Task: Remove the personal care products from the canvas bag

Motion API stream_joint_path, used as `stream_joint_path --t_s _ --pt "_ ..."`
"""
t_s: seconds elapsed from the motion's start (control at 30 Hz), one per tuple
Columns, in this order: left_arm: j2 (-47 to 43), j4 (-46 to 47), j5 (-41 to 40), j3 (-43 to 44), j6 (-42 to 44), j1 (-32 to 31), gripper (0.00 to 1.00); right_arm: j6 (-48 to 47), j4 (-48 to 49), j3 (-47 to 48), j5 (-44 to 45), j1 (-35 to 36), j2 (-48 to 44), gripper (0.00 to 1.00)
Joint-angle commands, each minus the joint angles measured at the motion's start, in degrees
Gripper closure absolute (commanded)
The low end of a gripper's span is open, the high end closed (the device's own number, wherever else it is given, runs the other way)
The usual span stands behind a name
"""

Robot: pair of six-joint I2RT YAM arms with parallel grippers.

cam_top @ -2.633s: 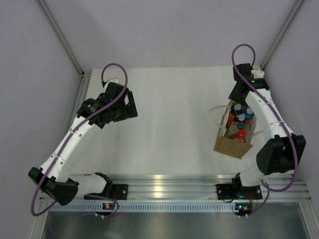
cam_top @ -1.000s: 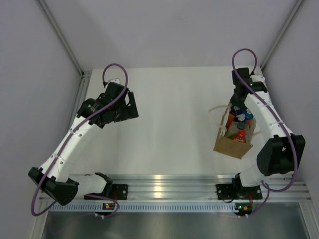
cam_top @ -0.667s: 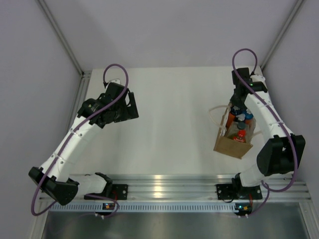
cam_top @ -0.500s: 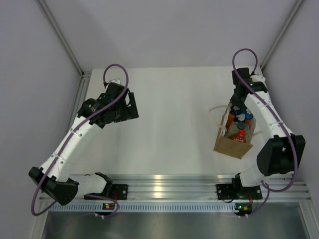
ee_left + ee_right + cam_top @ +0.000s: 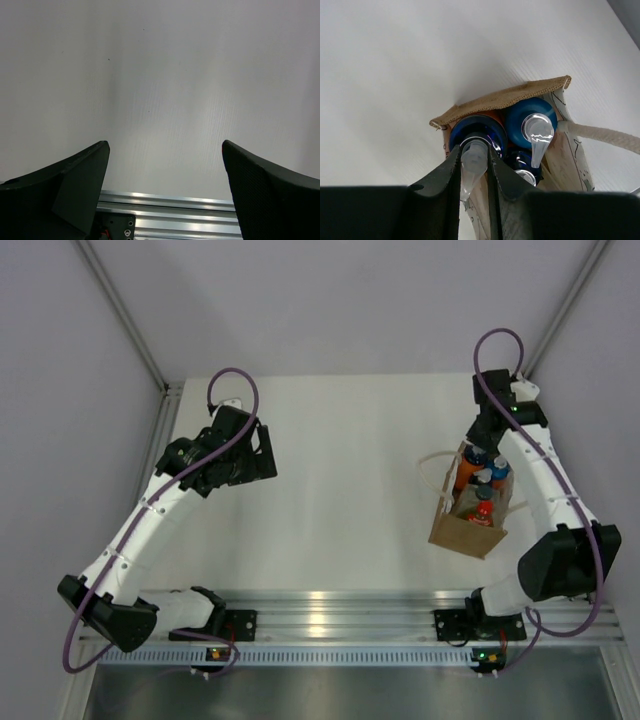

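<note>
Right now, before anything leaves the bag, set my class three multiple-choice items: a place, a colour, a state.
1. Where does the canvas bag stand on the table?
A. the robot's left side
B. the robot's right side
C. against the far wall

2. What colour is the cap under the clear nozzle that the right hand pinches?
A. yellow
B. green
C. dark blue

3. How is the left hand?
A. open, holding nothing
B. shut on a bottle
C. shut on a bag handle

Answers: 1 B, it stands beside the right arm. 2 C, the right wrist view shows dark blue below the nozzle. 3 A, its jaws stand wide apart over bare table.
</note>
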Motion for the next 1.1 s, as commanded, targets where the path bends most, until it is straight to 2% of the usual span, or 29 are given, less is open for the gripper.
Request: stream_joint_path --t_s 0.0,0.37,0.77,0.87,1.07 --pt "0.0 0.7 -1.3 0.6 0.7 -0.2 0.02 -1.3 1.8 6.4 2.0 -0.7 -4.9 1.0" --pt "0.7 0.7 -2.0 1.3 1.3 -0.2 0.02 -5.9 -4.5 17.5 0.2 -0.8 -5.6 1.0" --pt "0.8 0.7 -2.2 1.5 1.3 -0.2 0.02 -12.3 -13.9 38.1 -3.4 -0.8 -0.1 1.0" --pt "0.7 0.7 -2.1 1.5 1.2 -0.2 0.02 -13.5 -13.5 40.6 -5.4 -0.8 0.7 1.0" --pt "0.8 0.7 -1.9 1.7 1.2 -0.2 0.02 -17.8 -6.0 40.5 -13.1 0.9 2.8 1.0"
